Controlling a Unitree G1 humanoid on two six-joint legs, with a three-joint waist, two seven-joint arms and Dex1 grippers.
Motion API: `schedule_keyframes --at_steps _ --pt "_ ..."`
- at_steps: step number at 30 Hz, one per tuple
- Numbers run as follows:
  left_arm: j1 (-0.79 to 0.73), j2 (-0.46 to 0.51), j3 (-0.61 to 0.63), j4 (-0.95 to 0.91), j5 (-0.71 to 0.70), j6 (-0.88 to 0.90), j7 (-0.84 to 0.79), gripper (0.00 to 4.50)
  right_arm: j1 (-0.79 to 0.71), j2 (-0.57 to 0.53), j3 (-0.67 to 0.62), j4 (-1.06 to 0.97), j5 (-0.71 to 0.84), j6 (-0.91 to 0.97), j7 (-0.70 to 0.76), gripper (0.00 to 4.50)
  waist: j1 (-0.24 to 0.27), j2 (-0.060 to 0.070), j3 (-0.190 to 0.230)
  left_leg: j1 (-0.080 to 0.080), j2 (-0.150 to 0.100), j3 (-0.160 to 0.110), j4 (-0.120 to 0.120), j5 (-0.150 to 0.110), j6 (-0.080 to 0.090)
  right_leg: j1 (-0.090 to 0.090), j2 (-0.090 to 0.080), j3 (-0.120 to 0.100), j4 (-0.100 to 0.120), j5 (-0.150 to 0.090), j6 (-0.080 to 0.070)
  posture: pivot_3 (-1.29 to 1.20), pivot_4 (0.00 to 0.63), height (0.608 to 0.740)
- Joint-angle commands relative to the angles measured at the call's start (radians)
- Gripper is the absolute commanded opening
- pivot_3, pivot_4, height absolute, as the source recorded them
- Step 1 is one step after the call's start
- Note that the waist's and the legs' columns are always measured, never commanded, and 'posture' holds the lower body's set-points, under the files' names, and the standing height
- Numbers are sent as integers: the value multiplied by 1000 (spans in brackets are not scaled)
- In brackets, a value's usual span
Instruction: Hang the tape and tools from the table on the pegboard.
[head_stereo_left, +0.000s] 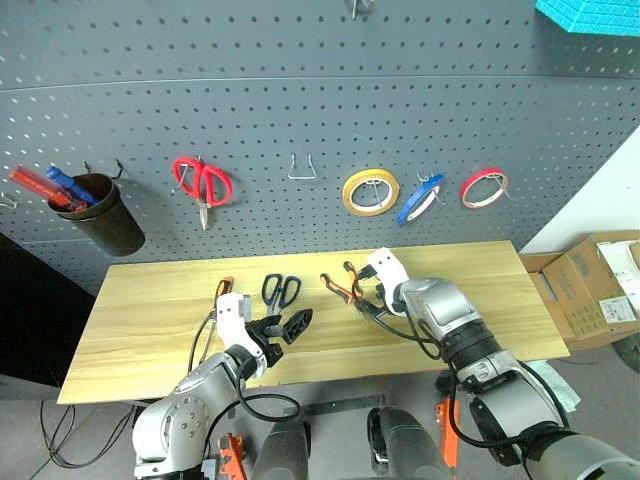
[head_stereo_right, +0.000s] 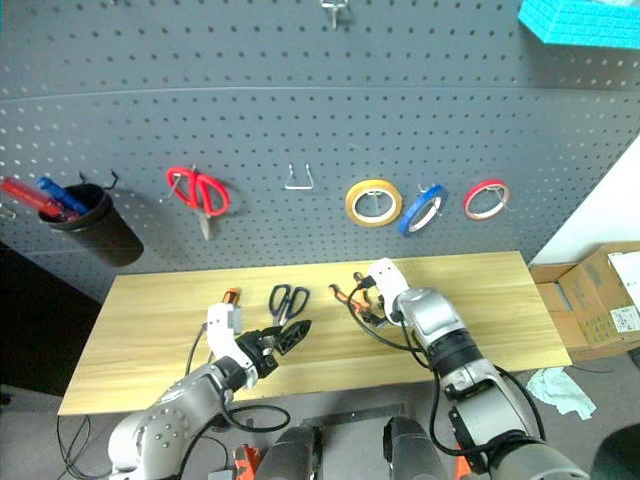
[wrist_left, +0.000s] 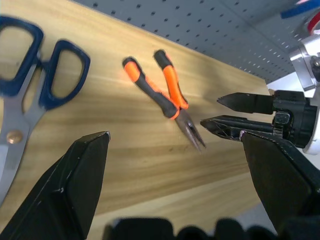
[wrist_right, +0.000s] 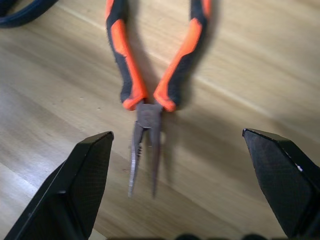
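Note:
On the light wooden table lie the dark-handled scissors, the orange-and-black pliers and the screwdriver, of which an orange end peeks out behind my left wrist. The blue tape hangs on a hook of the dark grey pegboard. My right gripper is open and tilted down just above the pliers, whose steel nose points in between its fingers. My left gripper is open and empty, low over the table in front of the scissors.
Hanging on the pegboard are red-handled scissors, a yellow roll, a thin red roll, a bare metal hook and a black cup with red and blue items. Cardboard boxes stand right of the table.

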Motion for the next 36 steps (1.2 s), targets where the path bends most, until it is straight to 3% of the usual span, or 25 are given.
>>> schedule_keyframes --at_steps 1,8,13,20,31,36 --pt "-4 1 11 -29 -19 -10 1 4500 -39 26 5 9 -3 16 -1 4483 0 0 6 0 0 0 0 0 0 0 0 0 0 0 0 190 263 740" --pt "-20 -11 21 -18 -38 -10 -9 4500 -82 66 8 120 -23 -23 -21 4483 1 0 23 -2 0 0 -1 0 0 -2 0 0 -1 1 1 203 274 740" --pt "1 -5 25 -31 -45 -11 -10 4500 -121 94 5 235 -49 -97 -50 4483 1 -1 25 -12 0 0 -1 0 0 -13 0 0 0 3 4 218 280 740" --pt "28 1 38 -55 -56 -12 2 4500 -192 163 -21 416 -69 -203 -112 4483 4 0 29 -13 1 0 -1 -1 1 -13 0 -1 0 2 4 242 280 740" --pt "59 1 47 -82 -63 -18 15 4500 -247 211 -20 539 -97 -286 -106 4483 13 0 32 -13 1 -1 -1 -1 1 -13 0 -1 -1 2 4 268 275 740" --pt "61 4 50 -85 -67 -19 18 4500 -230 183 -5 543 -124 -304 -86 3223 16 1 32 -13 1 -1 -1 -1 1 -13 0 -2 -1 1 2 268 275 740"
